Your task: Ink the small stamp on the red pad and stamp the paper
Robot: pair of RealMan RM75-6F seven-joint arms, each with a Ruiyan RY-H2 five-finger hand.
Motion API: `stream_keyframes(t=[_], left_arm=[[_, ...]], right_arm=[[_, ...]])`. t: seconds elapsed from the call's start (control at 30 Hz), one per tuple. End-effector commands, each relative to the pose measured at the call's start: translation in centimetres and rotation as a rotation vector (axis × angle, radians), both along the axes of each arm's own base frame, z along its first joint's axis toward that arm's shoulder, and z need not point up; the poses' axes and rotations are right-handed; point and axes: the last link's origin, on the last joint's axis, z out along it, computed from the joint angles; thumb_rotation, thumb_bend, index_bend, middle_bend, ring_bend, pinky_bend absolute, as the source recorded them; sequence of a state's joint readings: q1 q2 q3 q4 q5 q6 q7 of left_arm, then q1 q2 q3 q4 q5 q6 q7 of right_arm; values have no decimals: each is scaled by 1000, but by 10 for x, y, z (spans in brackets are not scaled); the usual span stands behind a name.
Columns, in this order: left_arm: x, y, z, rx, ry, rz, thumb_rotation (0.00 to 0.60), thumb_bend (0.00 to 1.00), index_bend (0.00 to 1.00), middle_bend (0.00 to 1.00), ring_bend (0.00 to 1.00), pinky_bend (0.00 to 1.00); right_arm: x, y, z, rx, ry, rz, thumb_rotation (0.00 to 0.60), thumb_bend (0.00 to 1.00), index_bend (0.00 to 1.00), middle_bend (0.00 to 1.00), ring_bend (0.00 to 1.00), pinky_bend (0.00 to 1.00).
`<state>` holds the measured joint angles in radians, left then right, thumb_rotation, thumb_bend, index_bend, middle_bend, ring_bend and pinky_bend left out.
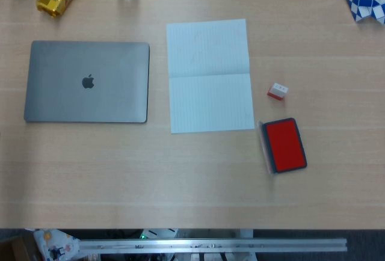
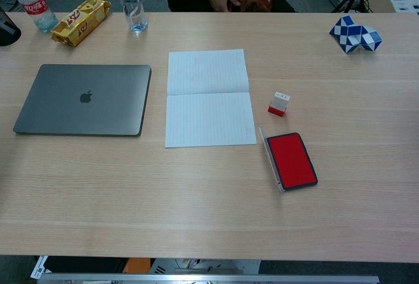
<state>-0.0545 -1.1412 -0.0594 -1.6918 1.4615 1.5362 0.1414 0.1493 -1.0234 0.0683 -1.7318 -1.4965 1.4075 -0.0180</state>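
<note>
Neither hand shows in either view, so their state cannot be told; the stamp stands toward the table's right edge, just right of the paper and just beyond the open red pad, all untouched. Risk, as I judge it: the stamp is small and light, so a clumsy pinch could tip it or knock it onto the pad's raised lid. Only the laptop bears a clear mark, an Apple logo; bottle and snack labels are unreadable.
</note>
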Motion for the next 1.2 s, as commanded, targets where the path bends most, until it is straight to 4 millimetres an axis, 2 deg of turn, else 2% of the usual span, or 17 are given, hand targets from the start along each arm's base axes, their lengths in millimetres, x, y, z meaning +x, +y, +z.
stream_keyframes(t=[0.03,0.23,0.4,0.57,0.97,1.2], left_arm=[[0,0,0,-1,1,2,600,208,92,11,11,0],[-1,0,-1,-4,-1,1,600,208,92,11,11,0],[-2,1,-3,-15,1,1,600,208,92,11,11,0],[0,3,-4,-19,-4,-13,600,208,92,11,11,0],[0,1,-2,-15,-9,-14,600,208,92,11,11,0],[-3,1,-3,-19,-8,-4,600,208,92,11,12,0]], right_arm=[[1,-1,-1,4,1,2,600,168,324,430,351,420],[13,-8,-7,29,27,40,600,167,325,430,350,420],[35,-23,-19,57,65,51,600,170,324,430,351,420],[58,-38,-42,121,106,77,600,177,325,434,352,420],[91,-64,-108,258,162,126,600,176,334,434,352,420],[98,-76,-137,287,196,112,600,177,346,434,353,420]])
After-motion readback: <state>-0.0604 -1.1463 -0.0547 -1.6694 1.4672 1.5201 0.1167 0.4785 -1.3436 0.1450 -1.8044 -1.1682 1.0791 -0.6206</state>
